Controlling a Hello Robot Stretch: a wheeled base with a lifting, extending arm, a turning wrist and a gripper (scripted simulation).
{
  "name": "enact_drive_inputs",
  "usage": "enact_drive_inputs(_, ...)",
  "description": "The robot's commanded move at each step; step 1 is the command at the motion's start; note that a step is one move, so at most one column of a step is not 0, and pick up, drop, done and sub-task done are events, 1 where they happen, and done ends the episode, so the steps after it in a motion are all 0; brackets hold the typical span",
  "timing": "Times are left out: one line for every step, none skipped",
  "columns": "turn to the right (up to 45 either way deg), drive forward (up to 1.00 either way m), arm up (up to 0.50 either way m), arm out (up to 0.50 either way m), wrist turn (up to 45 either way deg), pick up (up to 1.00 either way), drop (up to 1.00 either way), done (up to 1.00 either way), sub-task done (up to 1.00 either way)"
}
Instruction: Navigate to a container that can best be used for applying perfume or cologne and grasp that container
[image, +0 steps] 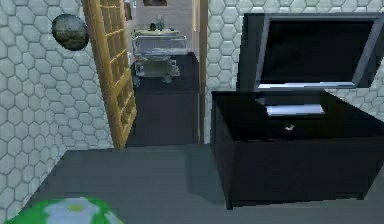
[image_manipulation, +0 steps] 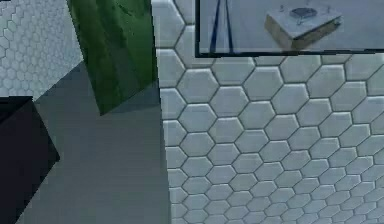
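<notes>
Hexagon-tiled room (image: 40, 110), wooden door (image: 112, 70) beside black cabinet (image: 300, 145) with television (image: 315, 50); tool's state unknowable.

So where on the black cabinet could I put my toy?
The black cabinet top is bare toward the forward view's left, beside the TV. The middle holds the TV's foot and a flat grey box.

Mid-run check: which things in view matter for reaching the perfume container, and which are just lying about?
For the job, probably: doorway, the way on; white stand beyond it, its small things too small to name.
Lying about: television; black cabinet; wooden door; round wall ornament; green panel; framed picture.
</notes>
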Motion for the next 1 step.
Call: enact_drive_inputs(0.0,1.00,0.00,0.00,0.0,0.00,0.00,0.00,0.00)
